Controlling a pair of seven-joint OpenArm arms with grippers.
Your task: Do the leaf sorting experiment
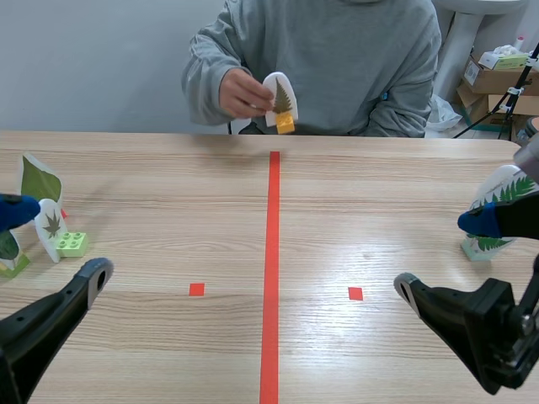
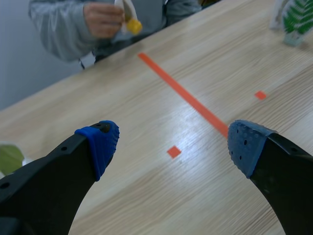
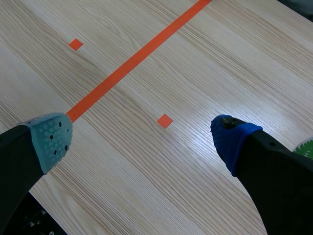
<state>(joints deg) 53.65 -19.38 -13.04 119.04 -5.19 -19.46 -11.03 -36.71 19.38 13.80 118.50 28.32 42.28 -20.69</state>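
Note:
Across the table a person's hand (image 1: 240,93) holds up a white card with a dark leaf on a yellow block (image 1: 280,103), above the far end of the red tape line; the left wrist view shows this card (image 2: 128,17) far ahead of the fingers. My left gripper (image 1: 56,243) is open near the table's left edge, beside leaf cards on green blocks (image 1: 52,229). It holds nothing (image 2: 173,144). My right gripper (image 1: 442,252) is open and empty (image 3: 139,134), next to a fern-leaf card on a pale block (image 1: 497,210).
A taller leaf card (image 1: 40,180) stands at the far left. The red tape line (image 1: 272,269) splits the wooden table, with a small red square (image 1: 196,289) on one side and another (image 1: 355,293) on the other. Boxes (image 1: 497,76) stand behind the table at the right.

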